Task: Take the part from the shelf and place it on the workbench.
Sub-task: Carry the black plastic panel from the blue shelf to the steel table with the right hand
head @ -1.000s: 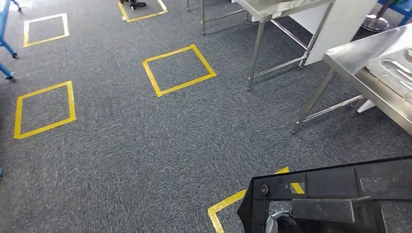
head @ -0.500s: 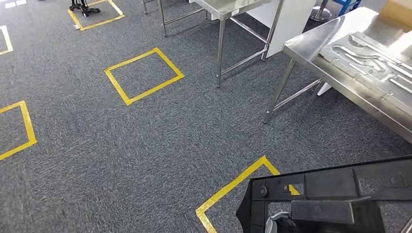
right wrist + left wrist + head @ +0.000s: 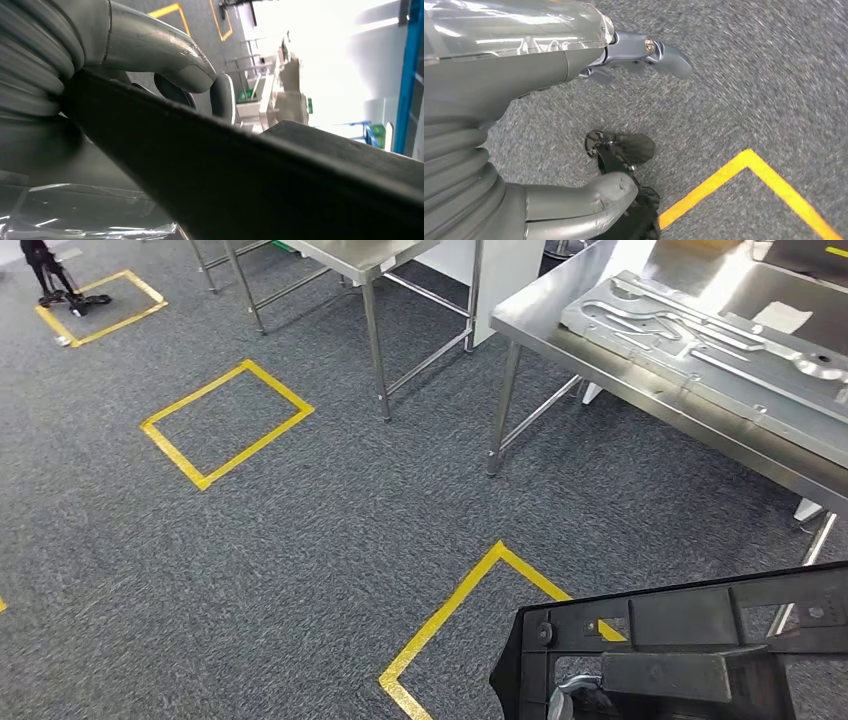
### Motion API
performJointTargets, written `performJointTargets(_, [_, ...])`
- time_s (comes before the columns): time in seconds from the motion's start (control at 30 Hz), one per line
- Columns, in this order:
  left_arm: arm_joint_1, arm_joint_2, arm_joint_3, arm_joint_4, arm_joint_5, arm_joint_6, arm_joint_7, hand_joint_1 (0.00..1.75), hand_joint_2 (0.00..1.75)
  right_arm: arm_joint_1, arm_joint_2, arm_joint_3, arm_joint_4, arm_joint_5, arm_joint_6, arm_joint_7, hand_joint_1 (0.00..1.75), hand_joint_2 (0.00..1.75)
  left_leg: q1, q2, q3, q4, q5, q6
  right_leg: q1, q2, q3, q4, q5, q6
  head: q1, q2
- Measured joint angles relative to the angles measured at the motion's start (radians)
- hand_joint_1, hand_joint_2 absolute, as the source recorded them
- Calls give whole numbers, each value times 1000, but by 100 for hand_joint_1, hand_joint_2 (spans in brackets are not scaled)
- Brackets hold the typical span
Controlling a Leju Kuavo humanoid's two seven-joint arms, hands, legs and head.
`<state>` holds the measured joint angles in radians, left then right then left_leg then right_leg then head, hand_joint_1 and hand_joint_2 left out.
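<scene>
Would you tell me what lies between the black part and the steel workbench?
In the head view, grey carpet with yellow tape lies between the black part and the workbench.

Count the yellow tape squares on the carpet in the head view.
3, maybe more out of frame: one far left, one mid-floor, one partly hidden by the black part.
</scene>
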<state>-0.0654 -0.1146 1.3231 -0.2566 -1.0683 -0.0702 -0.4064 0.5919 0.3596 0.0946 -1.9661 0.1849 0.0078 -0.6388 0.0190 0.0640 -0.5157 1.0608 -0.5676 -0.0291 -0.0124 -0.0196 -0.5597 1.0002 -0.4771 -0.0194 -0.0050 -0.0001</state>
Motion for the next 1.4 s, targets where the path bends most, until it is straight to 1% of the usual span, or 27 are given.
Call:
performJointTargets(0.07, [5,1,0,0,0,0,-1,0,175,-2,1,0,0,1,0,0,175,175,2,-49,-62,133,-66,-3,1,25,-1,0,1,-7,-4,0])
performJointTargets(0.13, [10,1,0,0,0,0,-1,0,175,-1,1,0,0,1,0,0,175,175,2,-57,-110,221,-83,-4,2,55,-1,2,1,-8,-5,0])
performJointTargets(0.17, [11,1,0,0,0,0,-1,0,175,-1,1,0,1,1,0,0,175,175,3,-59,-110,211,-61,-4,3,70,0,3,1,-8,-5,0])
performJointTargets(0.2, [10,1,0,0,0,0,-1,0,175,-1,1,0,1,1,1,0,175,175,4,-65,-92,163,-23,-3,2,85,1,5,0,-7,-5,0])
performJointTargets(0.27, [10,1,0,0,0,0,-1,0,175,-2,1,0,1,2,1,0,175,175,8,-112,-41,30,42,3,2,113,-2,13,-3,-1,-6,0])
performJointTargets(0.33, [10,1,0,0,0,0,-1,0,175,-2,1,0,1,3,1,0,175,175,8,-147,-17,-36,59,10,1,138,-11,20,-3,11,-6,0])
performJointTargets(0.4, [8,1,0,0,-1,0,-2,0,175,-1,1,0,1,5,2,0,175,175,5,-132,-14,-40,59,21,0,162,-18,18,3,27,-6,0])
performJointTargets(0.43, [6,1,0,0,-2,0,-2,0,175,1,1,0,1,6,2,0,175,175,6,-119,-11,-46,62,29,-1,155,-21,20,2,33,-6,0])
performJointTargets(0.47, [4,0,0,1,-2,-1,-2,0,175,1,1,0,0,6,2,0,175,175,7,-106,-8,-52,67,38,1,132,-28,33,-8,37,-3,0])
performJointTargets(0.53, [5,-1,0,1,-3,-1,-3,0,175,-1,1,-1,0,8,2,0,175,175,8,-75,-7,-60,71,50,3,63,-68,117,-60,42,5,0])
performJointTargets(0.57, [7,-1,0,1,-3,-1,-4,0,175,-2,1,-1,0,10,3,0,175,175,6,-59,-7,-60,71,53,2,41,-101,184,-96,44,8,0])
performJointTargets(0.63, [10,-1,0,1,-3,-1,-4,0,175,-2,1,-1,1,12,3,0,175,175,2,-27,-9,-60,69,54,-2,27,-154,293,-135,49,9,0])
performJointTargets(0.67, [10,-1,1,1,-3,-1,-4,0,175,-2,1,-1,1,13,3,0,175,175,2,-13,-8,-60,68,53,-3,24,-156,300,-127,50,9,0])
performJointTargets(0.7, [8,-1,1,1,-3,-1,-4,0,175,-1,1,-1,1,13,3,0,175,175,2,0,-7,-60,67,52,-3,19,-139,270,-102,50,9,0])
performJointTargets(0.77, [6,-2,0,1,-4,-1,-4,0,175,-2,1,-1,1,14,3,0,175,175,-1,23,2,-59,61,45,2,-22,-58,127,-39,42,9,0])
performJointTargets(0.83, [6,-3,0,2,-4,-1,-4,0,175,-4,1,-1,1,14,3,0,175,175,-5,41,9,-58,53,35,12,-60,-1,25,-12,29,8,0])
performJointTargets(0.87, [5,-3,0,2,-4,-1,-4,0,175,-4,1,-1,1,15,3,0,175,175,-7,51,12,-58,51,30,16,-63,4,11,-13,25,7,0])
performJointTargets(0.93, [1,-3,0,2,-4,-1,-5,0,175,-2,1,-1,0,15,4,1,175,175,-6,65,19,-57,46,19,15,-37,2,9,-9,16,6,0])
performJointTargets(1.0, [-1,-3,0,2,-4,-2,-6,0,175,-1,1,-1,0,16,5,1,175,175,-2,23,10,-23,18,8,8,-13,3,2,-3,4,3,0])
performJointTargets(1.07, [3,-3,0,2,-5,-2,-7,0,175,-3,1,0,0,17,5,2,175,175,1,-38,-40,87,-45,2,6,11,2,0,0,-4,-2,0])
performJointTargets(1.13, [8,-3,1,2,-4,-2,-8,0,175,-3,1,0,1,20,1,5,175,175,2,-55,-101,210,-90,0,7,40,1,2,1,-7,-5,0])
performJointTargets(1.17, [9,-2,1,2,-4,-2,-8,0,175,-3,1,0,1,23,-2,7,175,175,2,-56,-115,232,-84,1,8,54,2,3,0,-7,-5,0])
performJointTargets(1.2, [10,-2,1,2,-4,-2,-8,0,175,-3,1,0,1,26,-6,9,175,175,2,-57,-113,216,-59,2,8,65,3,4,0,-7,-5,0])
performJointTargets(1.27, [7,-1,1,2,-5,-2,-10,0,175,-2,1,1,1,36,-15,14,175,175,2,-62,-67,91,22,7,8,83,6,9,-4,-4,-7,0])
performJointTargets(1.3, [5,0,1,2,-5,-3,-11,0,175,-2,1,1,1,42,-21,16,175,175,1,-68,-44,29,47,11,9,90,6,14,-7,0,-7,0])
performJointTargets(1.33, [3,0,2,2,-5,-3,-12,0,175,-2,1,1,1,48,-28,19,175,175,0,-74,-29,-14,62,16,10,95,4,17,-10,5,-7,0])
performJointTargets(1.4, [1,0,2,2,-5,-3,-15,0,175,-1,1,2,1,56,-37,21,175,175,-5,-80,-25,-33,59,28,11,100,0,19,-13,17,-6,0])
